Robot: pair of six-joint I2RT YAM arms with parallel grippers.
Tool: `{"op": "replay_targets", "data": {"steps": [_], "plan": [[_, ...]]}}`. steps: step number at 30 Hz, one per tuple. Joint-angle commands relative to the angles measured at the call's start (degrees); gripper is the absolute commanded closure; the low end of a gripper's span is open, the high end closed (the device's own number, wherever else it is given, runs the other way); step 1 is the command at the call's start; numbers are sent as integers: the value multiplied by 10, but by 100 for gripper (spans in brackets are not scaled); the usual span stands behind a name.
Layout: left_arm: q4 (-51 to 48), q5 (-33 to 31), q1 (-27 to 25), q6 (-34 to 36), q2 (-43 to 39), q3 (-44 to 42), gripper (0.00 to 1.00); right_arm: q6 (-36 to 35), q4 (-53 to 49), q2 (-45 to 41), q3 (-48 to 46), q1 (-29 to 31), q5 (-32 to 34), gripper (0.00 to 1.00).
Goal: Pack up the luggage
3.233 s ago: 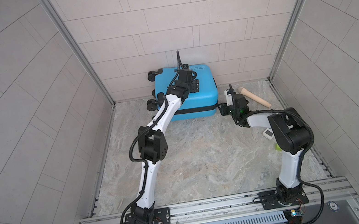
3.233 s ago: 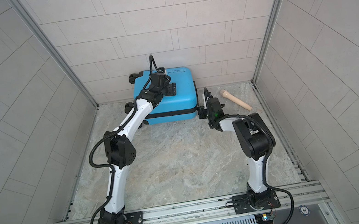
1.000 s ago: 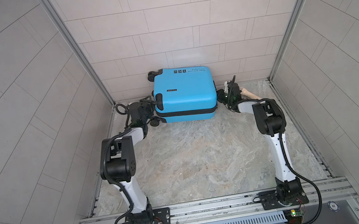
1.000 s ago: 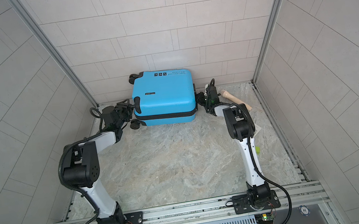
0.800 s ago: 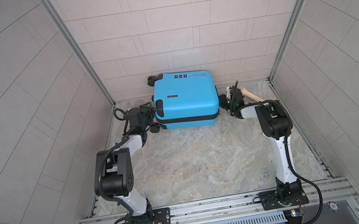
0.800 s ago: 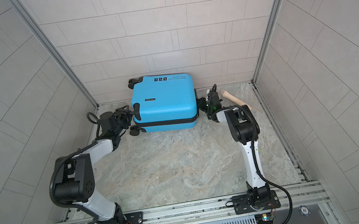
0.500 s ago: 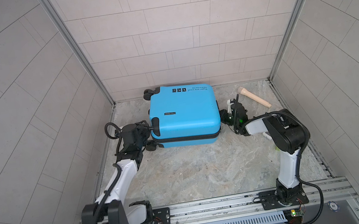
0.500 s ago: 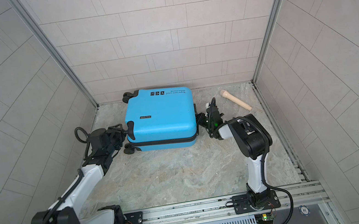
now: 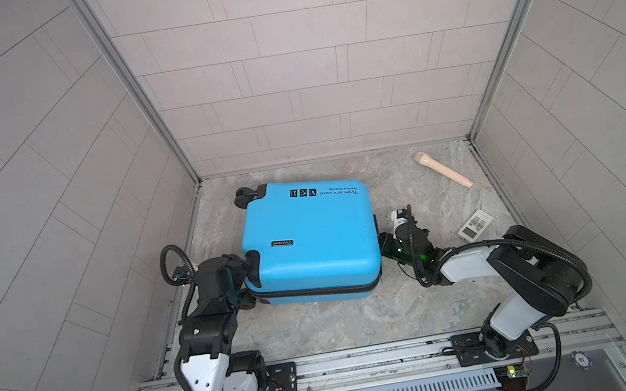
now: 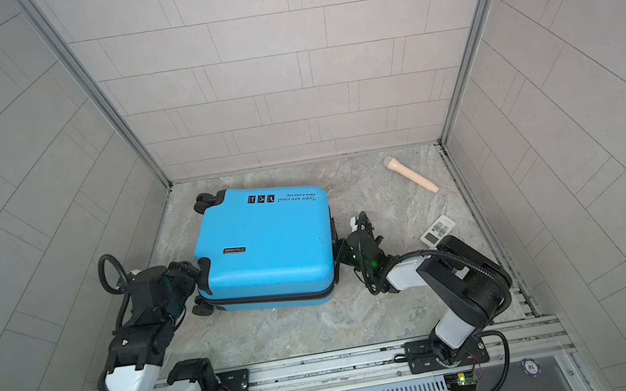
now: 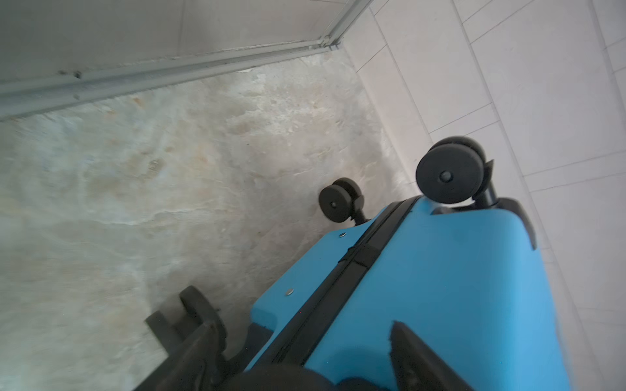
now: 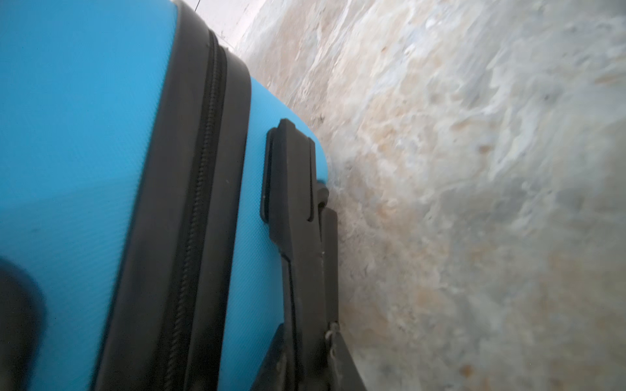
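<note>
The luggage [image 9: 310,243] [image 10: 264,246], a bright-blue hard-shell suitcase, lies flat and zipped shut on the marble floor in both top views. Its black wheels [image 11: 449,176] point to the left wall. My left gripper [image 9: 249,271] [image 11: 305,342] is at the wheel-side edge. It is open, its fingers [image 11: 196,338] wide apart astride the zipper seam. My right gripper [image 9: 388,244] [image 12: 305,335] is at the opposite side, shut on the luggage's black handle [image 12: 291,203] low against the floor.
A beige stick-shaped object [image 9: 445,174] [image 10: 412,179] lies at the back right. A small white remote-like device [image 9: 474,225] [image 10: 438,230] sits near the right arm's elbow. Tiled walls close in three sides; the metal rail [image 9: 369,360] runs along the front.
The luggage has slid from the back wall toward the front, with both arms drawing back alongside it. My left gripper's jaws have spread wider.
</note>
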Motion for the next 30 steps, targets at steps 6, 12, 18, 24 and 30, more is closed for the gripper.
{"op": "replay_targets", "data": {"steps": [6, 12, 18, 24, 30], "plan": [[-78, -49, -11, 110, -5, 176, 6, 9, -28, -15, 0, 44, -69, 100], [-73, 60, -21, 188, 84, 277, 0, 0, -50, -36, 0, 48, -64, 100], [-67, -148, -267, 297, 270, 376, 0, -31, -79, -37, -2, 49, -58, 100], [-119, -189, -360, 391, 556, 583, 0, -54, -113, -35, 3, 47, -43, 100], [-127, -140, -363, 407, 708, 712, 0, -69, -119, -20, 14, 46, -56, 100]]}}
